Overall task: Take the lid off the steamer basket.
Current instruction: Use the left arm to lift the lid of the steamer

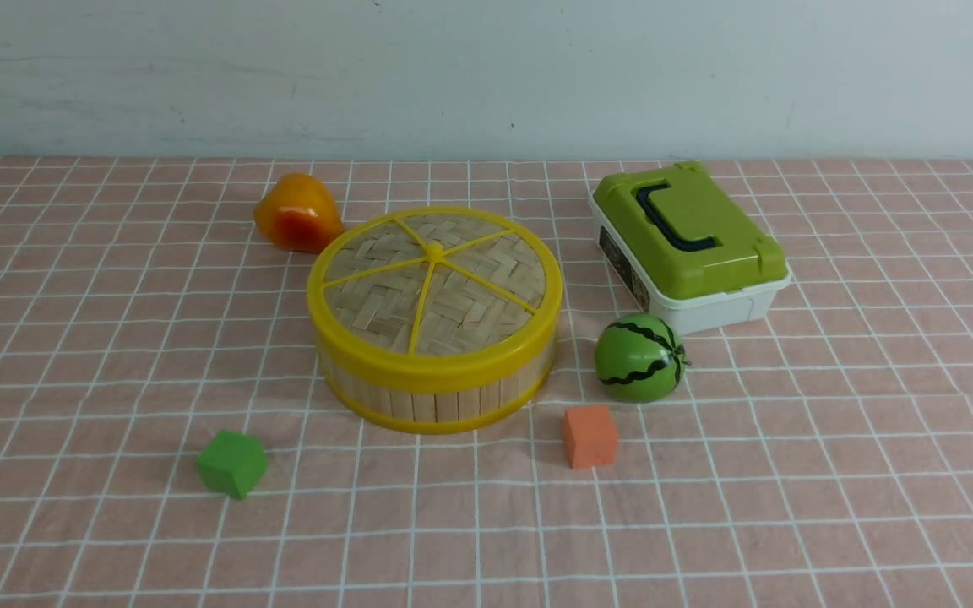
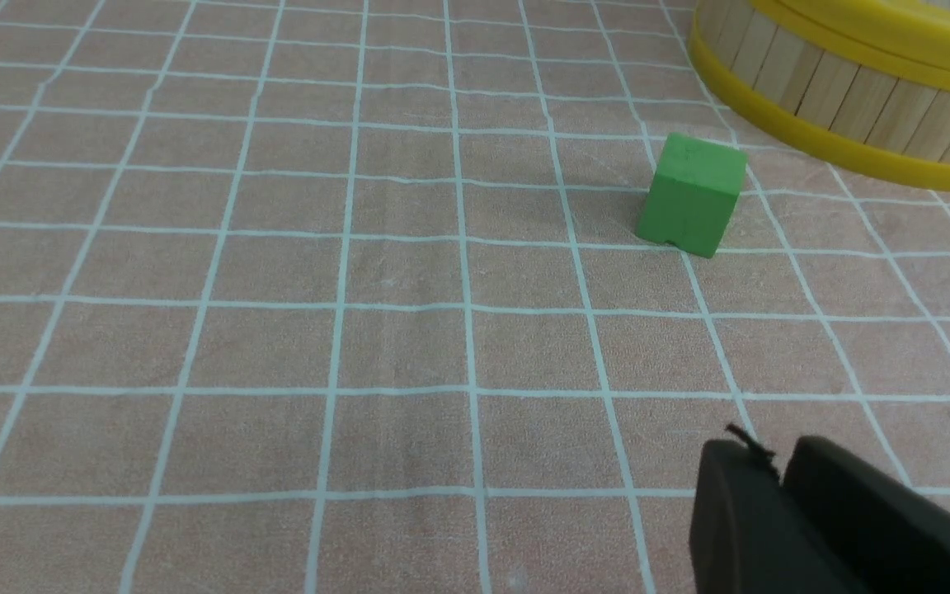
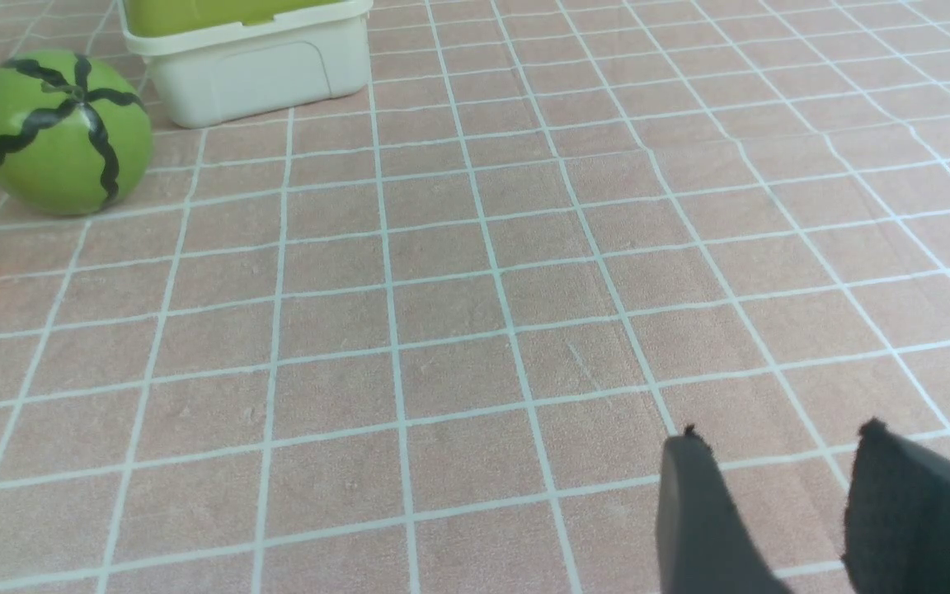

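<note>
Currently the lid [image 1: 434,283] sits on the basket [image 1: 436,397], near the middle of the cloth [image 1: 790,507]. I read it as a flat round disc of woven bamboo inside a thick yellow rim. Five yellow spokes run from a small centre knob to that rim. It lies level and covers the whole basket opening.

The basket is a round, shallow tub. Its wall is made of upright pale wooden slats between a yellow top band and a yellow bottom band. With the lid on, I cannot see inside it.

Around the basket:
- A fruit [image 1: 296,213], orange and yellow, lies just behind it on the left, touching or nearly touching the rim.
- A melon [image 1: 638,357], green with dark wavy stripes, rests just beside it on the right.
- An orange cube [image 1: 589,436] stands in front of the melon.
- A green cube [image 1: 231,463] stands nearer to me, on the left.
- A box [image 1: 689,245] lies behind the melon. It has a white body and a shut green cover with a dark handle. Its contents are hidden.

The left gripper [image 2: 776,462] hangs over bare cloth near the green cube and holds nothing. Its fingers are close side by side, and I cannot tell whether they touch. The right gripper [image 3: 780,437] has its fingers apart with cloth showing between them. It is empty, well apart from the melon.
</note>
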Controlling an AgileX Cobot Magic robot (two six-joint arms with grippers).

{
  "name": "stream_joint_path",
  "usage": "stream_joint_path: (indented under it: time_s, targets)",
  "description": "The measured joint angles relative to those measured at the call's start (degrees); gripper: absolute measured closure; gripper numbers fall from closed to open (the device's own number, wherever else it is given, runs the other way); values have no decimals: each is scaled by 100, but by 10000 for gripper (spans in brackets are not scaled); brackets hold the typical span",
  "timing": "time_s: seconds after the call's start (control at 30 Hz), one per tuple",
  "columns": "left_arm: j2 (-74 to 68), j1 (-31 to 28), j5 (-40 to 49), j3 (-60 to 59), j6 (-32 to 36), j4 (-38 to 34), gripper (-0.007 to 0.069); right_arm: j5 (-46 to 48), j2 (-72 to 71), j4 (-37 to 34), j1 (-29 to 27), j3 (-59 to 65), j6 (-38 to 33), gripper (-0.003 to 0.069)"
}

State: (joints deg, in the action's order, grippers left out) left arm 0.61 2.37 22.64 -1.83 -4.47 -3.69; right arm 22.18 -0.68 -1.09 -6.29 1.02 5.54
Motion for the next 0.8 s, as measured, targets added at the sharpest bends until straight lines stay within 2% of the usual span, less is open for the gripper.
stream_joint_path:
  time_s: [0.8]
  targets:
    - [0,0,0,0,0,0,523,0,0,0,0,0,0,418]
